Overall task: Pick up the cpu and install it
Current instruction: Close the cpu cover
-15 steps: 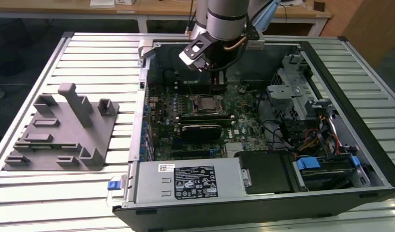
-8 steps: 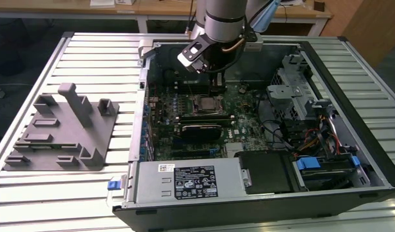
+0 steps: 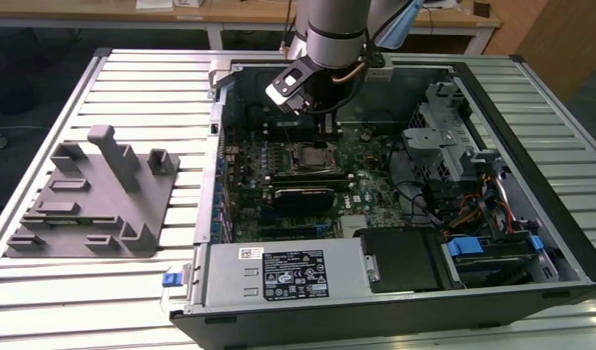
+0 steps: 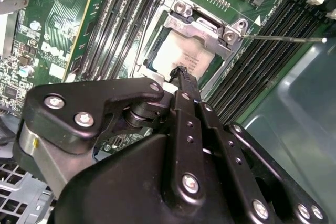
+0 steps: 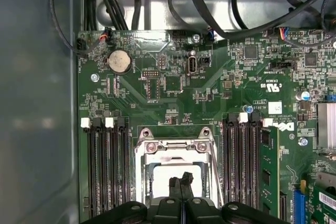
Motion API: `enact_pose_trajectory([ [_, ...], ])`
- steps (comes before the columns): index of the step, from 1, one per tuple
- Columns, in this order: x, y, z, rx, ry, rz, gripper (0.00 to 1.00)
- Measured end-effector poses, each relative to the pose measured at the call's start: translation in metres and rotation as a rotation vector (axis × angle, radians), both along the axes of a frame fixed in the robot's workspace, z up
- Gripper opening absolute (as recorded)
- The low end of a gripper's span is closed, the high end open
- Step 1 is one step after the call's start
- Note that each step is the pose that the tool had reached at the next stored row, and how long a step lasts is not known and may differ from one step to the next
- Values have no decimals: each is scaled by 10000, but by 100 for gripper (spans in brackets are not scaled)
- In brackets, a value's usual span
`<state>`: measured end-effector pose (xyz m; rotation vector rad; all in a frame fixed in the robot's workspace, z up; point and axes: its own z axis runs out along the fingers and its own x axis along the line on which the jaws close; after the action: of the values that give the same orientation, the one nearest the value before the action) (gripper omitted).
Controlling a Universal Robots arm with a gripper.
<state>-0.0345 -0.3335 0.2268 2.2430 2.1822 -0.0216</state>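
end effector (image 4: 181,73): fingers pressed together, pinching nothing — tips point down at the cpu's top; I cannot tell if they touch it.
cpu (image 4: 177,51): lies flat in the motherboard socket, framed by the metal bracket (image 4: 202,27), with memory slots (image 5: 107,166) either side.
computer case (image 3: 395,302): open — lies on the slatted counter (image 3: 113,292).

over cpu (image 5: 160,182): open | sides: socket frame (image 5: 173,147), memory slots (image 5: 107,166) close | beyond: cables (image 5: 210,3) by case wall (image 5: 157,11)
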Motion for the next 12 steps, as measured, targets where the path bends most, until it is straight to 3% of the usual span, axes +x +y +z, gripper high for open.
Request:
enact_pose_trajectory([
  [9, -13, 0, -11, 0, 0, 16, 11],
  [12, -13, 0, -11, 0, 0, 240, 11],
])
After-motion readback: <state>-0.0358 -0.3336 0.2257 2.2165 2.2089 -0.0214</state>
